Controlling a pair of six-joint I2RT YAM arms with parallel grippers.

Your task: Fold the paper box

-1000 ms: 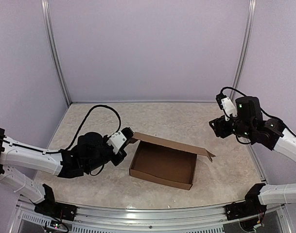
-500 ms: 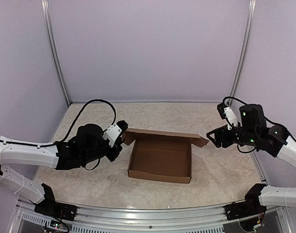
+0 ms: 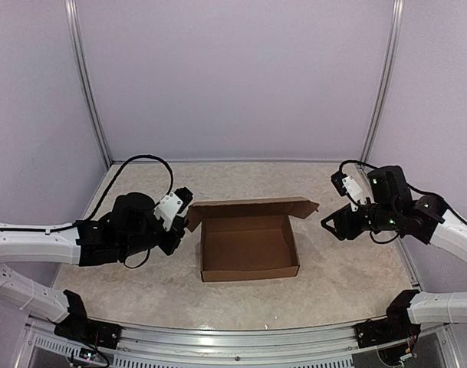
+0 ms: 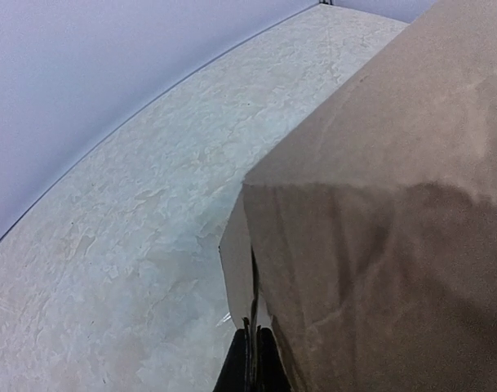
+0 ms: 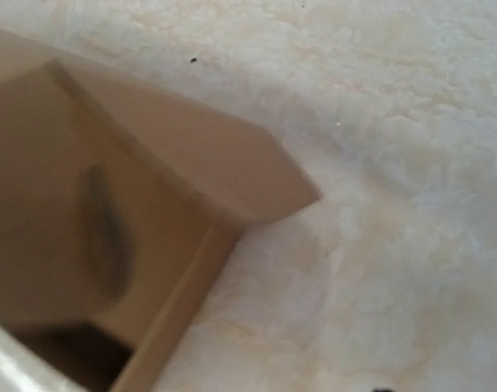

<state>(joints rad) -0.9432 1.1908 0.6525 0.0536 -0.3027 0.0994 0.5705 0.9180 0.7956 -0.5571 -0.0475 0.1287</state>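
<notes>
The paper box (image 3: pixel 248 249) is seen near the middle of the counter (image 3: pixel 348 268), between the two arms, as a shallow brown cardboard tray with its open side up. Its rear flap is raised above the back wall and leans slightly away from the arms, with a pointed tab at each end.

The left end effector (image 3: pixel 185 218) is placed at the left tab of that flap. In the left wrist view its dark fingertips (image 4: pixel 250 363) are pressed together on the thin lower edge of the cardboard (image 4: pixel 379 204), so the flap is clamped there.

The right end effector (image 3: pixel 327 225) is held just beside the right end of the box, near the right tab but apart from it. In the right wrist view, which is blurred, the box corner and its pointed tab (image 5: pixel 109 204) are shown against the pale counter. The right fingers are apart.
</notes>
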